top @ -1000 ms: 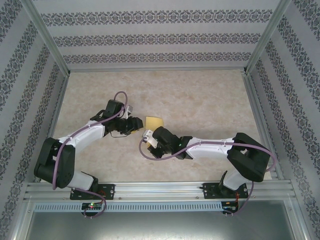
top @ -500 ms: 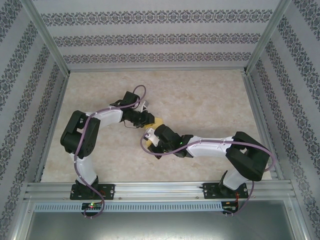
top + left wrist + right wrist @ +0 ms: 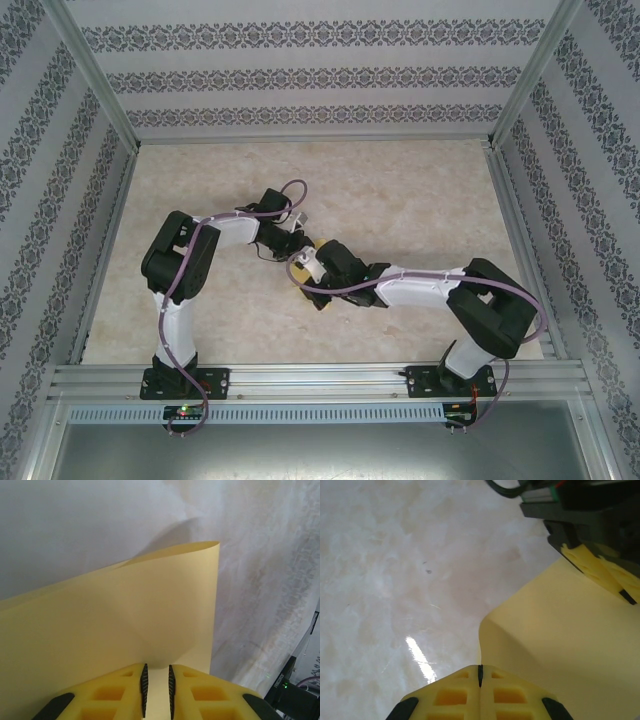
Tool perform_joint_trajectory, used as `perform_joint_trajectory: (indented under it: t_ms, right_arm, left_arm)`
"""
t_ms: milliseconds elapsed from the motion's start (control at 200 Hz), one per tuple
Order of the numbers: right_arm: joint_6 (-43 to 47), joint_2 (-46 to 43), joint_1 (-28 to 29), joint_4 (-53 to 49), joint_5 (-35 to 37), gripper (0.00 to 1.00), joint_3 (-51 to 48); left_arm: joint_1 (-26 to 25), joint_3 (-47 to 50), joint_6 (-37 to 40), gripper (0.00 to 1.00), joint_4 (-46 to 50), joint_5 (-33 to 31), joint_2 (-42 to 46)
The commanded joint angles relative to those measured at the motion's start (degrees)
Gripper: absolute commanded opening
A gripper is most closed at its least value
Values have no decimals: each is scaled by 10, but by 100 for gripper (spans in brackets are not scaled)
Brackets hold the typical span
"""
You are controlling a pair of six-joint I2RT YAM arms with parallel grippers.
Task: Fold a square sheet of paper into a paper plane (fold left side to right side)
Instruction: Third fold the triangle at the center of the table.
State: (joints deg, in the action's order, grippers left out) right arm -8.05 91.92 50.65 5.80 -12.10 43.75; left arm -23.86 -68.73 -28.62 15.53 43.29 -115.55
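The square sheet of paper (image 3: 314, 244) is plain yellow-orange and lies mid-table, mostly under the two wrists. In the left wrist view the sheet of paper (image 3: 125, 620) bows upward with its far edge lifted off the table. My left gripper (image 3: 156, 667) is open by a narrow gap, and the paper shows beyond the gap. In the right wrist view my right gripper (image 3: 480, 669) is shut on the near edge of the paper (image 3: 560, 630), which curls up from it. The left gripper's yellow fingers (image 3: 595, 567) rest at the paper's far side. From above, the left gripper (image 3: 300, 243) and right gripper (image 3: 303, 268) are almost touching.
The table (image 3: 420, 190) is pale marbled beige, bounded by aluminium frame rails (image 3: 310, 378) and patterned walls (image 3: 310, 75). Purple cables (image 3: 292, 186) loop over both arms. Open tabletop lies to the far side and to the right.
My left arm swung in from the left and reached forward to the paper. My right gripper shifted slightly away from the base with the paper, which is now mostly covered by the wrists.
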Motion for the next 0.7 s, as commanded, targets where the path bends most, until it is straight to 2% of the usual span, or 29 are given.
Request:
perform_joint_trajectory:
  t_ms: [0, 260, 694]
  right_arm:
    - [-29, 14, -18, -4, -16, 0, -2]
    - [-53, 26, -58, -13, -17, 0, 0]
    - [-57, 38, -90, -29, -9, 0, 8]
  left_arm:
    - [-8, -6, 27, 22, 32, -15, -20]
    - [-12, -6, 28, 21, 31, -17, -24]
    - [-16, -10, 27, 20, 39, -24, -22]
